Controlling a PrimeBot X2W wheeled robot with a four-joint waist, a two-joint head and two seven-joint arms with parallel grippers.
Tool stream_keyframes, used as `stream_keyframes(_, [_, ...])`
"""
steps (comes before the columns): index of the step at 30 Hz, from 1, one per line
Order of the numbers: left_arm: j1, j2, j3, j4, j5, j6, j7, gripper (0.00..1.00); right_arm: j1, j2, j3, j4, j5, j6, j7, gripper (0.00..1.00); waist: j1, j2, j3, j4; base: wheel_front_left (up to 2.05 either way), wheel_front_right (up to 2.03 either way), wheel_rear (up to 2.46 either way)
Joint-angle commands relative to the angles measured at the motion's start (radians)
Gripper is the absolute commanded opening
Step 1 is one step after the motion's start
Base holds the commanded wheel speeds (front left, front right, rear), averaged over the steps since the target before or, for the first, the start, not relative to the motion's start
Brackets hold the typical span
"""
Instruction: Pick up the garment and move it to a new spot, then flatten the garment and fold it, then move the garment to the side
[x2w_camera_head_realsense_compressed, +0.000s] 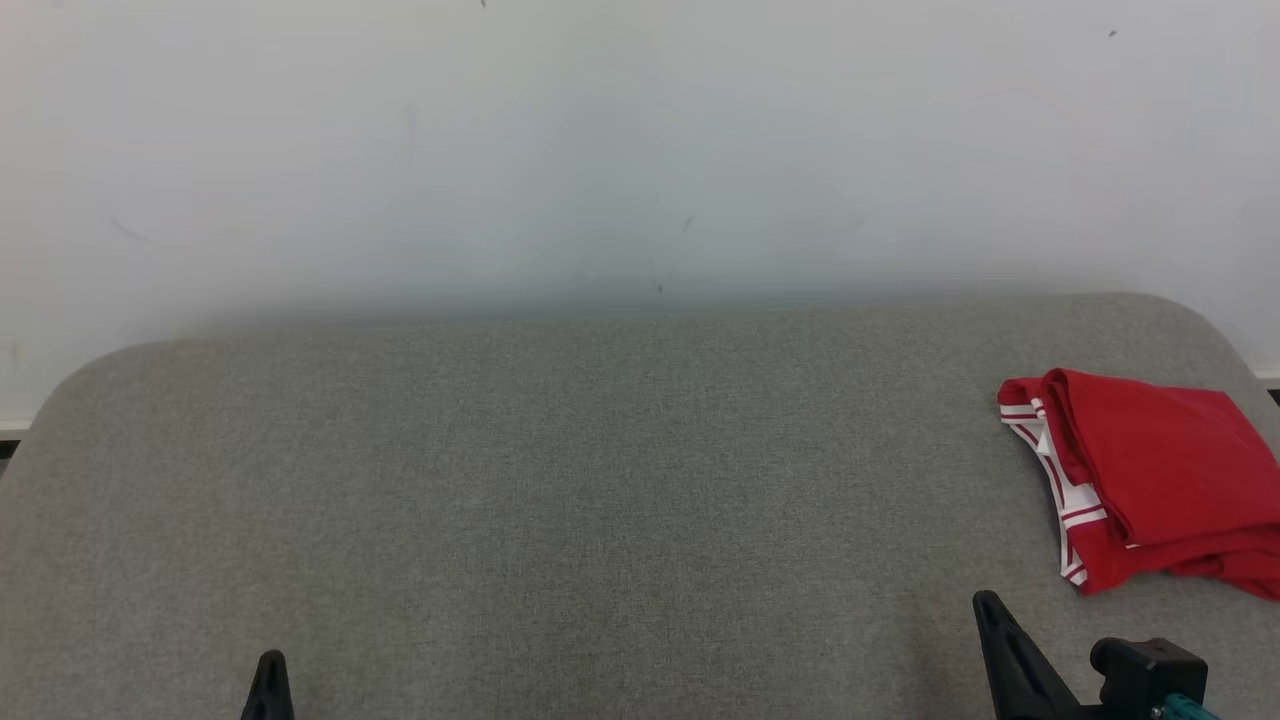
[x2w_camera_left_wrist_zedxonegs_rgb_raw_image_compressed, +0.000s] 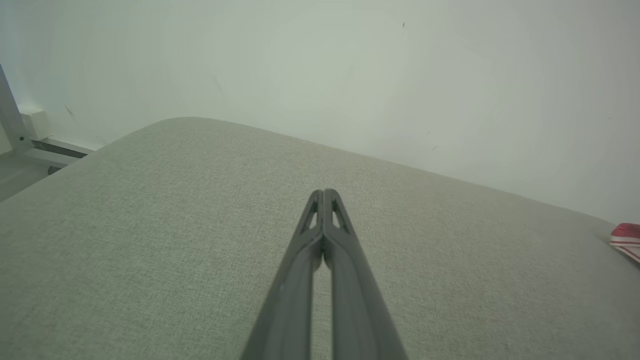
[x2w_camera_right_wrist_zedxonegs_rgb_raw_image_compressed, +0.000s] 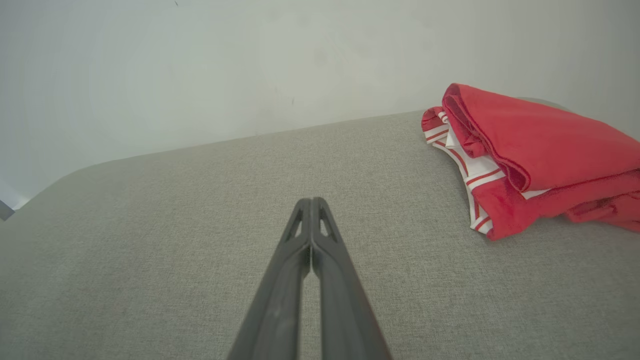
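White wall (x2w_camera_head_realsense_compressed: 640, 150) rises behind a broad counter (x2w_camera_head_realsense_compressed: 560, 480) covered in grey woven fabric, rounded at its far corners. Folded red garment (x2w_camera_head_realsense_compressed: 1150, 480) with white striped trim lies at the counter's right end. Right end effector (x2w_camera_right_wrist_zedxonegs_rgb_raw_image_compressed: 311, 202), fingers pressed fully together and holding nothing, is near the garment but apart from it. Left end effector (x2w_camera_left_wrist_zedxonegs_rgb_raw_image_compressed: 324, 194), likewise closed and empty, is well apart to the left

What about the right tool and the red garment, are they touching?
Apart. In the right wrist view the shut right tool points over the grey cushion, and a stretch of bare cushion lies between its tips and the red garment.
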Motion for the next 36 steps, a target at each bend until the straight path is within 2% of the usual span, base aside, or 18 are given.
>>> stream_keyframes(1, [-0.02, 0.001, 0.012, -0.011, -0.048, -0.008, 0.012, 0.0, -0.018, -0.001, -0.003, -0.012, 0.057, 0.0, -0.003, 0.0, 0.0, 0.0, 0.001, 0.0, 0.0, 0.0, 0.0])
stream_keyframes(36, [-0.111, -0.05, 0.097, 0.043, -0.506, -0.073, 0.172, 0.0, -0.083, -0.014, -0.02, 0.057, 0.622, -0.001, -0.019, 0.0, 0.0, 0.0, 0.018, 0.002, 0.0, 0.0, 0.0])
